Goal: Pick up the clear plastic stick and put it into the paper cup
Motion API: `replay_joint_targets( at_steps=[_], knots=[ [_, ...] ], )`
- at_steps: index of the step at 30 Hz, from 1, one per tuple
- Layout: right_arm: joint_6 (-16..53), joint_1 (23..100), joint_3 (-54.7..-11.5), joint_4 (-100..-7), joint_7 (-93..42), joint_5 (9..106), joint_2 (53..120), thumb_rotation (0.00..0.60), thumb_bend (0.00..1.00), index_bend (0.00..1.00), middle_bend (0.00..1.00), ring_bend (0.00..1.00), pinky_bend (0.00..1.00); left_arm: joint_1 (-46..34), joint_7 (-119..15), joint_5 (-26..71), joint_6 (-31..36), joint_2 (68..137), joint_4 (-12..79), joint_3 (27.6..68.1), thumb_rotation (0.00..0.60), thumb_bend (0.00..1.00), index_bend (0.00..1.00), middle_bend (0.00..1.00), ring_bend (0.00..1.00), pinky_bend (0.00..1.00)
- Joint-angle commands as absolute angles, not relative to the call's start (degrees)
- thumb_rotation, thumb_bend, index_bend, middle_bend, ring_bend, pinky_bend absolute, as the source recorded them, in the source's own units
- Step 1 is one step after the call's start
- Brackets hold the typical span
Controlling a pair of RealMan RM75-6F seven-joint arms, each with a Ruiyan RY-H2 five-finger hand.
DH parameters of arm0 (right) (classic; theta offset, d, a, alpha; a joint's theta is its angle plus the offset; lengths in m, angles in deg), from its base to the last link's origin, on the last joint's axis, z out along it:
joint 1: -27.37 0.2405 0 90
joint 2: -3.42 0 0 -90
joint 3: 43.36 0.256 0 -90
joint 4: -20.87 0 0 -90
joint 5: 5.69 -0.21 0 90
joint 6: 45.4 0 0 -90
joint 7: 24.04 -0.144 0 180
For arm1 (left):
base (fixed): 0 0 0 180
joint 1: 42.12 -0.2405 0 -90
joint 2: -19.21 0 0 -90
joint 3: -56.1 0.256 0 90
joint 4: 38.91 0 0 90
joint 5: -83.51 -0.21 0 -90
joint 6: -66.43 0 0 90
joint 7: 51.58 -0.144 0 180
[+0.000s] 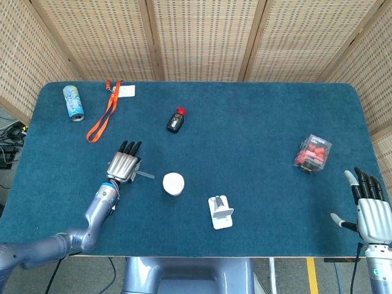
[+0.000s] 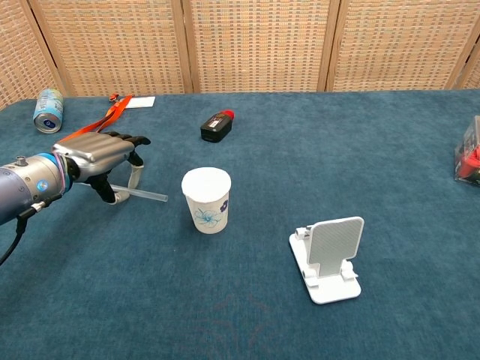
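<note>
Left hand (image 2: 101, 154): low over the blue counter (image 1: 257, 122), palm down, thumb and one finger curled down around the middle of the stick (image 2: 142, 196), the other fingers stretched out. Thumb and a finger appear to straddle it; whether it is actually pinched cannot be told. In the head view the left hand (image 1: 123, 164) shows with the stick (image 1: 146, 176) jutting out from it toward the cup.

Stick: clear, lying nearly flat at the counter surface, its middle under the left hand, one end free and pointing at the cup, stopping short of it.

Cup (image 2: 206, 199): white paper, blue print, upright, mouth open, just beyond the stick's free end, on the side of the left hand toward the right hand. Nothing shows inside it.

Right hand (image 1: 369, 207): at the counter's near corner, well apart from everything, fingers spread and straight, holding nothing.

Phone stand (image 2: 328, 257): white, past the cup from the left hand.

Black bottle (image 2: 216, 124), red cap: lying beyond the left hand.

Orange lanyard (image 2: 101, 118) and can (image 2: 49, 110): beyond the left hand, at the far edge.

Red-filled box (image 1: 312, 154): ahead of the right hand.
</note>
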State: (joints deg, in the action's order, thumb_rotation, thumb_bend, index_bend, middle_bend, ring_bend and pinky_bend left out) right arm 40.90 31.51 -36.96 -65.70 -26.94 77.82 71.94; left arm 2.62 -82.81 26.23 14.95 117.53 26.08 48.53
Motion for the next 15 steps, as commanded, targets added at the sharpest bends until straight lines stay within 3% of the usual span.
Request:
replay_joint_targets(
  at_steps=[1, 9, 15],
  knots=[
    [41.1, 31.4, -36.9, -65.8, -27.1, 77.9, 71.8, 0.600, 0.05, 0.00, 0.00, 0.00, 0.00, 2.2, -80.9, 25.4, 13.7, 115.8, 28.4, 47.5, 0.600, 0.45, 0.58, 0.00, 0.00, 0.00],
    [41.5, 31.3, -36.7, -66.0, -27.3, 77.9, 71.6, 0.600, 0.05, 0.00, 0.00, 0.00, 0.00, 1.4, -70.8, 22.2, 11.0, 104.4, 43.5, 41.4, 0.600, 0.45, 0.58, 0.00, 0.00, 0.00],
    [41.5, 31.3, -36.7, -66.1, -27.4, 77.9, 71.6, 0.600, 0.05, 0.00, 0.00, 0.00, 0.00, 0.9, -56.6, 20.1, 13.5, 98.3, 55.4, 37.1, 0.600, 0.45, 0.58, 0.00, 0.00, 0.00]
  ],
)
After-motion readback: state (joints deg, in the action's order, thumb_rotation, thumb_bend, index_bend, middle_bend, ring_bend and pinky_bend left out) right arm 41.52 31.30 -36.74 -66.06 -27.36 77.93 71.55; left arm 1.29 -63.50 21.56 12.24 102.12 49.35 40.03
